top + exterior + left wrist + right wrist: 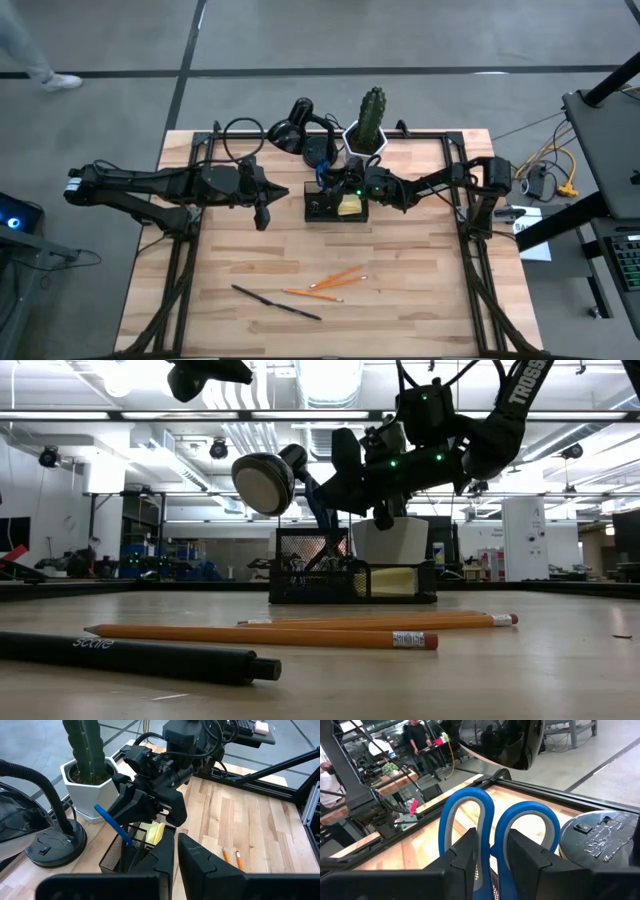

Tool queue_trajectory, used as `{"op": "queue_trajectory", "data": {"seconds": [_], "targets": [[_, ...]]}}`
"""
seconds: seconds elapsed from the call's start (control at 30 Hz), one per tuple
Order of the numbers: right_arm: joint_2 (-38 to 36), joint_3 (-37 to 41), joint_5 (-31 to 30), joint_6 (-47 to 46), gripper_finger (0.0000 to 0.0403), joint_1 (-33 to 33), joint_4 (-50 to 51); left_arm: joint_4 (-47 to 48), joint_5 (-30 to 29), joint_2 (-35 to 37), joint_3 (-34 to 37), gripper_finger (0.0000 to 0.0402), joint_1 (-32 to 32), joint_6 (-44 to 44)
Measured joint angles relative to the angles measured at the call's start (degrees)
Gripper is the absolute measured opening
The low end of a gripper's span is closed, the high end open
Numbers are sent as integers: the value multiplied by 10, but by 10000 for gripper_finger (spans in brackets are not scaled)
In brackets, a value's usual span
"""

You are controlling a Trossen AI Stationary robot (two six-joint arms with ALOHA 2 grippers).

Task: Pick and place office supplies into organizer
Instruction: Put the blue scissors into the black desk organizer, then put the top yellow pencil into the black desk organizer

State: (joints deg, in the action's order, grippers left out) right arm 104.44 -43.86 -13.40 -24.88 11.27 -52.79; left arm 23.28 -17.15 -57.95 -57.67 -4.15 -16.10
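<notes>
The black mesh organizer [322, 208] stands near the table's far edge, with the yellow sticky pad [351, 207] in its right compartment. My right gripper [333, 182] hovers over the organizer, shut on the blue-handled scissors [112, 826], whose lower end is down in the left compartment [127, 851]. Three orange pencils [335, 280] and a thin dark pen [276, 302] lie flat near the table's near edge. My left gripper [262, 212] hangs shut over bare wood left of the organizer, holding nothing. My right gripper pinches the scissors between its two fingers [470, 857], one in each of the two blue handle loops. It comes slanting down from the table's right. The scissors are tilted, loops upward, their lower end inside the organizer [131, 845].
A white hexagonal cactus pot [366, 138] and a black desk lamp [293, 130] stand close behind the organizer. Metal arm frames run along the table's left and right edges. Bare wood lies between the organizer and the pencils.
</notes>
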Motion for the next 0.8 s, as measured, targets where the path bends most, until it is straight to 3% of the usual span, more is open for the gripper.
{"op": "queue_trajectory", "data": {"seconds": [0.8], "targets": [[0, 0, 1, -2, 131, 0, 5, 0, 0, 0, 0, 8, 0, 0]]}}
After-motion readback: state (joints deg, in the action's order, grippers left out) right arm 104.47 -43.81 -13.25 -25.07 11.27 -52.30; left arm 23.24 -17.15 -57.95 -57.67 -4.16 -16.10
